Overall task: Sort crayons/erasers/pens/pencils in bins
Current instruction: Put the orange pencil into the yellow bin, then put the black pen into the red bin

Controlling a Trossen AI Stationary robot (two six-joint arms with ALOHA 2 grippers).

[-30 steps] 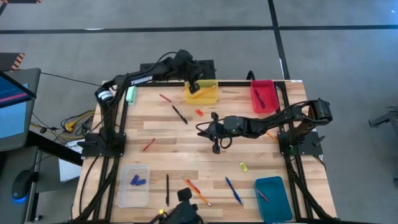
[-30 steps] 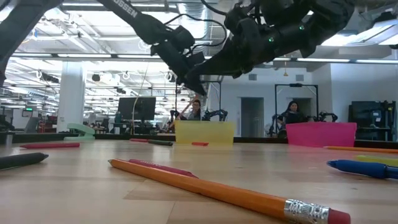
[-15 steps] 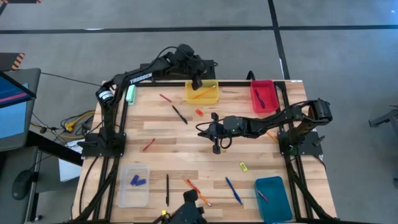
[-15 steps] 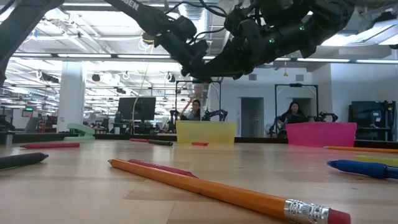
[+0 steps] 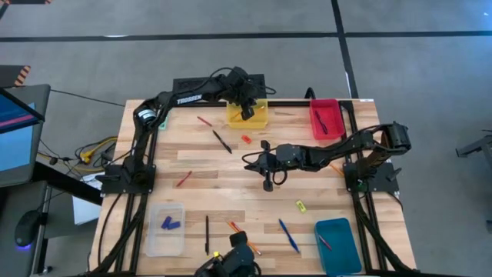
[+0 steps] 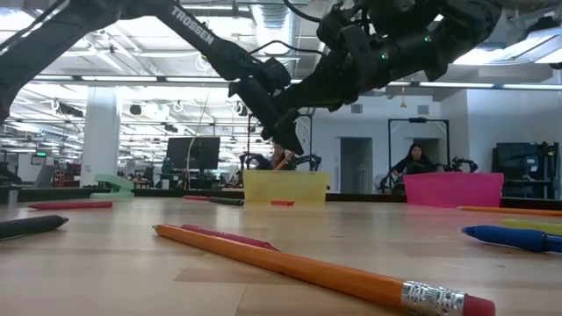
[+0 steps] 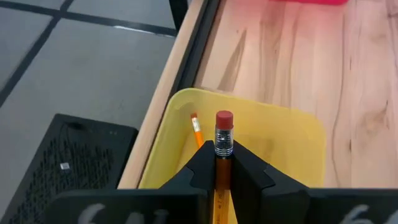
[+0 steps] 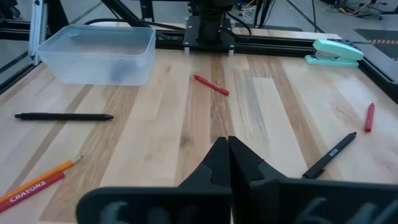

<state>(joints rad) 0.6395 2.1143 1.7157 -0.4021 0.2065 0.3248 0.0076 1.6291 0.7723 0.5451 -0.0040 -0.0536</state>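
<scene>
My left gripper (image 7: 222,155) hangs over the yellow bin (image 5: 249,118) at the table's far edge, shut on an orange pencil (image 7: 223,149) whose red eraser end sticks out past the fingertips. A second pencil (image 7: 196,131) lies inside that bin. My right gripper (image 5: 247,161) hovers shut over the table's middle, holding nothing. Also on the table are the red bin (image 5: 325,119), the teal bin (image 5: 338,235) and the clear bin (image 5: 166,229), which holds blue erasers (image 5: 170,224). My left gripper pinches the pencil's orange shaft (image 7: 221,168) between its two fingers, just behind the metal band. The pencil lies along the fingers, eraser end forward. The fingers slant down toward the right. The pencil is lifted clear, above the yellow bin's inside.
Loose on the wood lie red crayons (image 5: 204,121) (image 5: 184,179), black pens (image 5: 222,141) (image 5: 207,235), a blue pen (image 5: 289,235), a red-orange eraser (image 5: 246,139), a yellow eraser (image 5: 300,205) and a pencil beside a crayon (image 5: 244,237). A pale-green block (image 8: 338,51) sits at the far left.
My left gripper has first risen and gone toward the table's far edge, then sunk toward the yellow bin with the pencil still between its fingers. Its arm has stretched farther out along the far edge.
</scene>
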